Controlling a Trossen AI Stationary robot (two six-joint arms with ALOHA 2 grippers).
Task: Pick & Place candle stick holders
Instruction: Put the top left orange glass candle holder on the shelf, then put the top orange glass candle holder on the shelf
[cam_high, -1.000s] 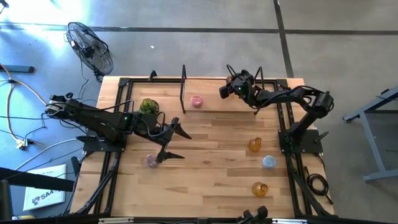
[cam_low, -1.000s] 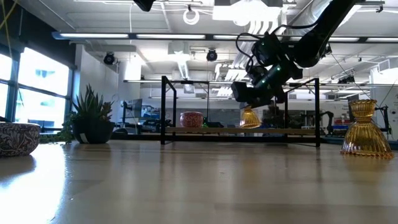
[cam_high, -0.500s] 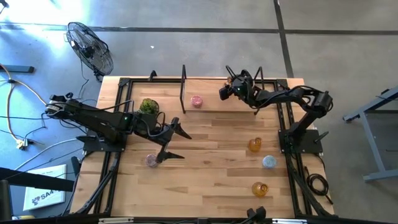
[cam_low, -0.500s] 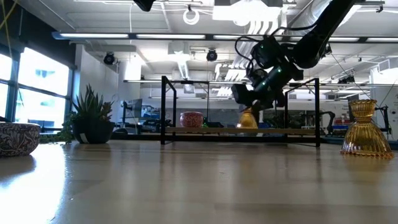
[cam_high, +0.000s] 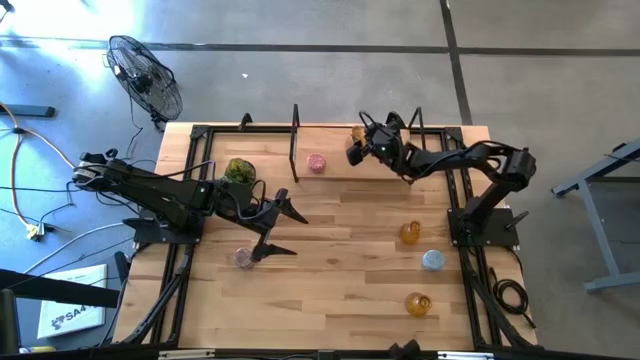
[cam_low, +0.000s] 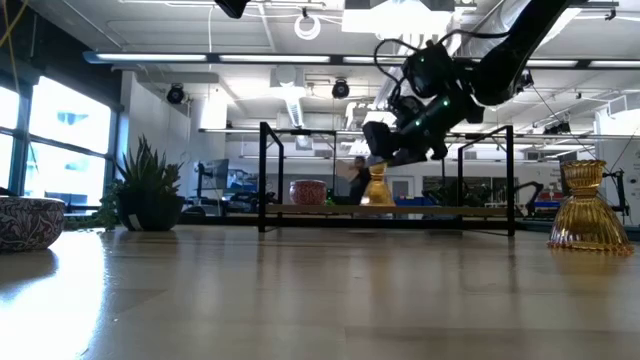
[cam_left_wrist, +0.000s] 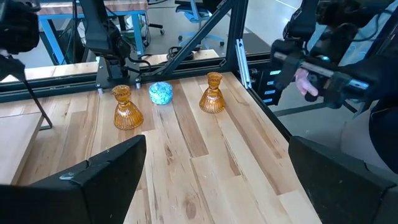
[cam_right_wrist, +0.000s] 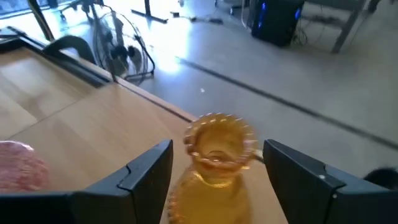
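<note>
R gripper open astride amber holder, rear shelf.

A wooden table bears glass holders and a plant ball.

I see one amber holder upright between my right fingers, which stand clear on either side of it, scalloped rim up. One pink holder stands just beside it. Another pink one sits beside my left fingers. Two amber holders and the blue one stand well apart from both.
</note>
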